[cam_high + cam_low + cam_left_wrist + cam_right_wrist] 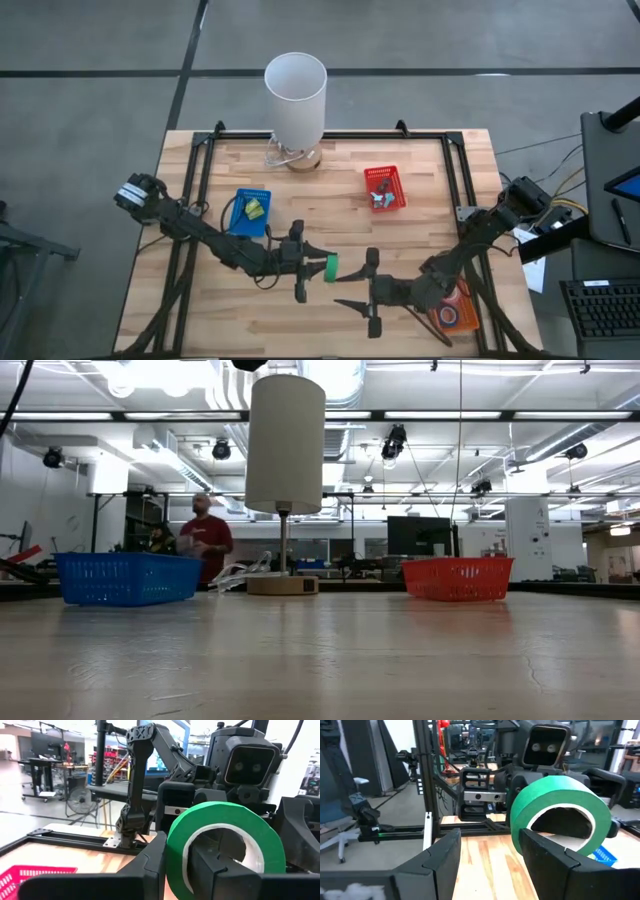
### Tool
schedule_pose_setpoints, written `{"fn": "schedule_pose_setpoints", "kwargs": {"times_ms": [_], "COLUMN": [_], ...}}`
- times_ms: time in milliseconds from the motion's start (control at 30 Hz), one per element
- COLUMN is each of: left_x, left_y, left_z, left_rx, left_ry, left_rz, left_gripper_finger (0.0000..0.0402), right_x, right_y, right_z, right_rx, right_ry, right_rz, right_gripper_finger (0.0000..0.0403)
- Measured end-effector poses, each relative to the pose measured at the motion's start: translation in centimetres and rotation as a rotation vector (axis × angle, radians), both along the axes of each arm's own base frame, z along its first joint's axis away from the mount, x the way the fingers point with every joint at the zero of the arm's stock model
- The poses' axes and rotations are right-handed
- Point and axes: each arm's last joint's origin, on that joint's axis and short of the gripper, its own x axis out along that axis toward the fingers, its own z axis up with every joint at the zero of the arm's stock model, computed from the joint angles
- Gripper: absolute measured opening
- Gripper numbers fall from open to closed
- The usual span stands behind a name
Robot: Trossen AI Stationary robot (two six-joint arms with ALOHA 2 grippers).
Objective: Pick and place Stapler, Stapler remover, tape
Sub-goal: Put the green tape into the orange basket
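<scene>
We see the left gripper (pixel 318 268) near the middle of the pale wooden table (pixel 420 215), slightly toward six o'clock, its dark fingers clamped on a green ring-shaped roll of tape (pixel 331 267) with a pale core; in the left wrist view one finger passes through the roll's hole (pixel 225 855) and the other presses its outer face. The right gripper (pixel 362 288) faces it from about four o'clock of the roll, just beside it, with its two fingers spread wide and holding nothing; in the right wrist view the green roll (pixel 560 810) stands upright just beyond those parted fingers (pixel 555 857). At ten o'clock of the held roll sits a blue plastic mesh basket (pixel 250 212) containing a small yellow-green piece (pixel 254 209). At one o'clock, well apart, lies a red plastic mesh basket (pixel 385 188) with a small metallic item (pixel 379 195) inside that we cannot make out clearly. A white cylindrical lamp (pixel 296 97) on a round wooden base stands at twelve o'clock, by the table's far edge. Under the right arm, near the table's five o'clock corner, we glimpse an orange-red rectangular basket with ring-shaped rolls in it, partly hidden. In the low view a person (pixel 207 540) in a dark red top stands in the room behind the blue basket.
</scene>
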Motion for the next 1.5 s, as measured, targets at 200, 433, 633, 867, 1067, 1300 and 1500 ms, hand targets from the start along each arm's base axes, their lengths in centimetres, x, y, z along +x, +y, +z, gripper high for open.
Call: {"fn": "schedule_pose_setpoints", "kwargs": {"times_ms": [200, 433, 633, 867, 1067, 1300, 1500], "left_x": [-0.12, -0.15, -0.21, -0.23, -0.23, -0.19, -0.19], "left_y": [-0.23, -0.26, -0.52, -0.64, -0.61, -0.50, -0.50], "left_z": [0.09, 0.18, 0.11, 0.09, 0.10, 0.06, 0.06], "left_rx": [0.017, 0.015, 0.044, 0.050, 0.047, 0.045, 0.050], "left_ry": [-0.007, -0.016, -0.010, -0.009, -0.009, -0.008, -0.008], "left_rz": [-0.004, -0.005, -0.032, -0.033, -0.027, -0.016, -0.016], "left_gripper_finger": [0.0062, 0.0062, 0.0062, 0.0062, 0.0062, 0.0062, 0.0062], "right_x": [-0.01, -0.22, -0.51, -0.63, -0.22, 0.21, 0.25], "right_y": [-0.08, -0.13, -0.22, -0.32, -0.42, -0.98, -0.97], "right_z": [0.02, 0.37, 0.85, 0.96, 0.27, 0.21, 0.21], "right_rx": [0.002, -0.024, -0.026, -0.024, 0.033, 0.064, 0.063], "right_ry": [0.002, -0.003, -0.010, 0.000, 0.017, 0.020, 0.020], "right_rz": [-0.014, -0.039, -0.050, -0.050, -0.050, -0.031, -0.016], "right_gripper_finger": [0.0203, 0.0203, 0.0203, 0.0203, 0.0203, 0.0194, 0.0132]}}
